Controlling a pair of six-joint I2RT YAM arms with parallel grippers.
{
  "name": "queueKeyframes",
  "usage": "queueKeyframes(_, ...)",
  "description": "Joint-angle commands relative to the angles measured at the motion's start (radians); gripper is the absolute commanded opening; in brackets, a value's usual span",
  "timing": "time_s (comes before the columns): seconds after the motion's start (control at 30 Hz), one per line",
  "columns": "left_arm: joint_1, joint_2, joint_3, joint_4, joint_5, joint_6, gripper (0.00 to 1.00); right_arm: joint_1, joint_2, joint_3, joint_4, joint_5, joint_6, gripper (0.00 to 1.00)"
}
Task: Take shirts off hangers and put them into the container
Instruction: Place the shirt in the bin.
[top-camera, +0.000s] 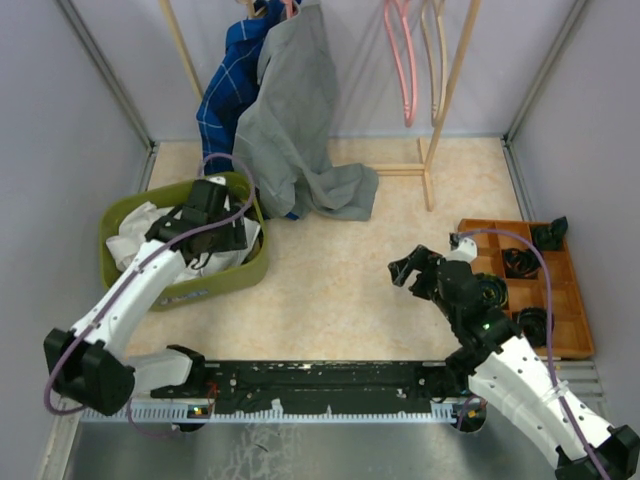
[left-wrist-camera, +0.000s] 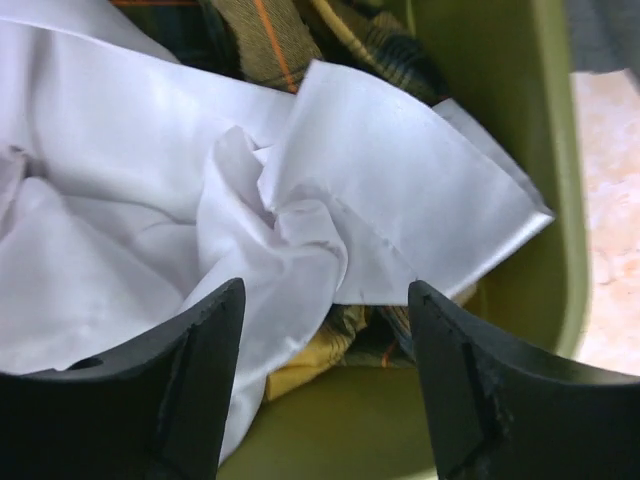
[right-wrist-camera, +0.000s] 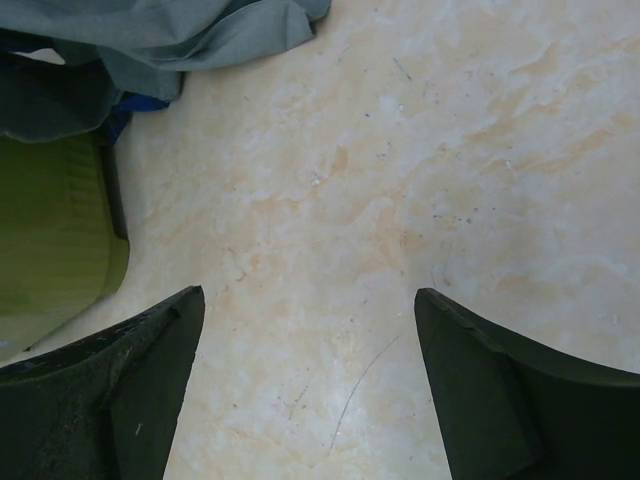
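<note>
Left gripper (left-wrist-camera: 325, 290) gapes above white shirt (left-wrist-camera: 150, 200); right gripper (right-wrist-camera: 308, 295) empty, wide.

White shirt (left-wrist-camera: 200, 200) lies crumpled in the green basin (left-wrist-camera: 510, 130), on top of a plaid shirt (left-wrist-camera: 290, 40). Left gripper (left-wrist-camera: 325, 295) hangs over the white cloth, jaws apart.

High rear overview; close wrist views share container (right-wrist-camera: 50, 230).

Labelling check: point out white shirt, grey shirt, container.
white shirt (left-wrist-camera: 380, 190), left wrist view, flat panel
grey shirt (top-camera: 290, 130), top external view, hanging body
container (top-camera: 240, 273), top external view, front wall
</note>
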Motion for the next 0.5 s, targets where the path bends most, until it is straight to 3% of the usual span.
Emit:
queueKeyframes(0.0,0.0,-0.125,0.031,-0.003,-0.044,-0.028,0.79,-0.003,0.0,0.006,0.125,-0.077,-0.055,0.87)
queueKeyframes(0.13,0.001,-0.239,0.007,0.059,-0.057,-0.056,0.98,-0.003,-0.005,-0.009,0.202,-0.149,-0.074,0.9)
queueKeyframes(0.47,0.001,-0.412,-0.095,0.17,-0.076,-0.094,1.0,-0.003,0.005,0.051,0.345,-0.316,-0.101,0.97)
